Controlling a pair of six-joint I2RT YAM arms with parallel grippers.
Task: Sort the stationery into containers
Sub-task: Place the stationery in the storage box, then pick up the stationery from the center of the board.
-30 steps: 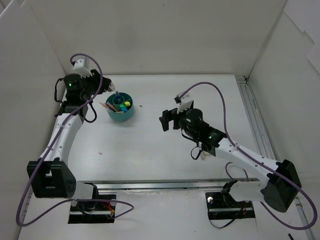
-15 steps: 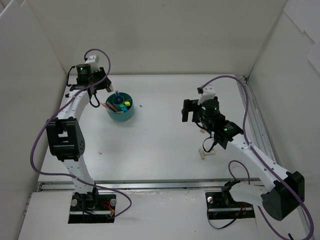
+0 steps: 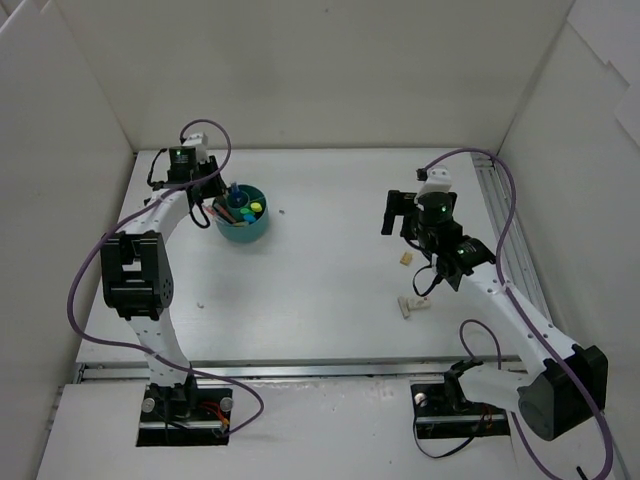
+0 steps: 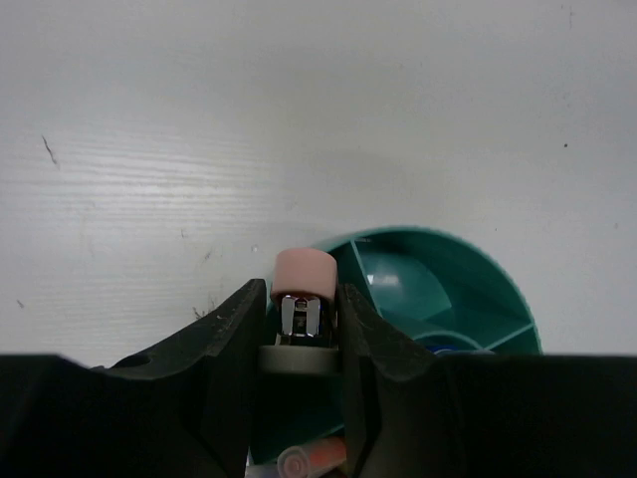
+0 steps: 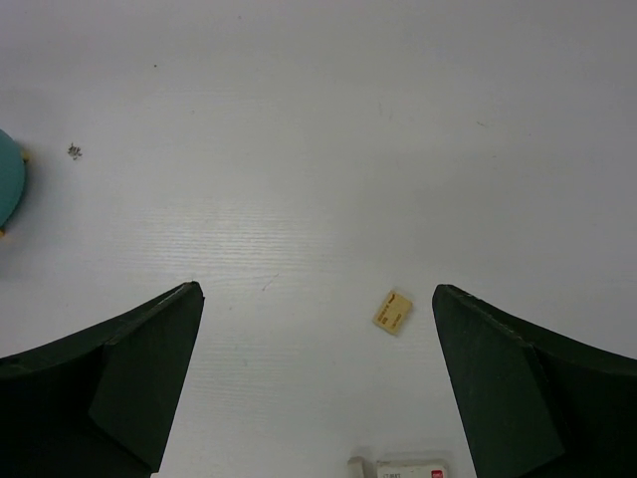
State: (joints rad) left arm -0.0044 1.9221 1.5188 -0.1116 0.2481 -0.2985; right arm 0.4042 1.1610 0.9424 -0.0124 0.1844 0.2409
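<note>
Table (image 4: 149, 119), pencil (image 4: 304, 277) perhaps inside end effector (image 4: 302, 307)

The white tabletop (image 3: 320, 285) is being occupied by a teal tub (image 3: 243, 236) at far left and, well apart at right, a tan eraser (image 3: 405, 258) and a white eraser (image 3: 414, 305).

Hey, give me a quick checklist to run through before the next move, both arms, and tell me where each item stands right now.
1. Left claw gripping the pink-tipped item: ok, clamped between both fingers.
2. Held item lined up with the teal tub: cannot tell; its tip shows at the tub's rim, and the compartment below is hidden.
3. Right claw open and empty: ok.
4. Tan eraser reachable: ok, lying free on the table in front of the right claw.
5. White eraser apart from the tan eraser: ok, though the right wrist view cuts it off.
</note>
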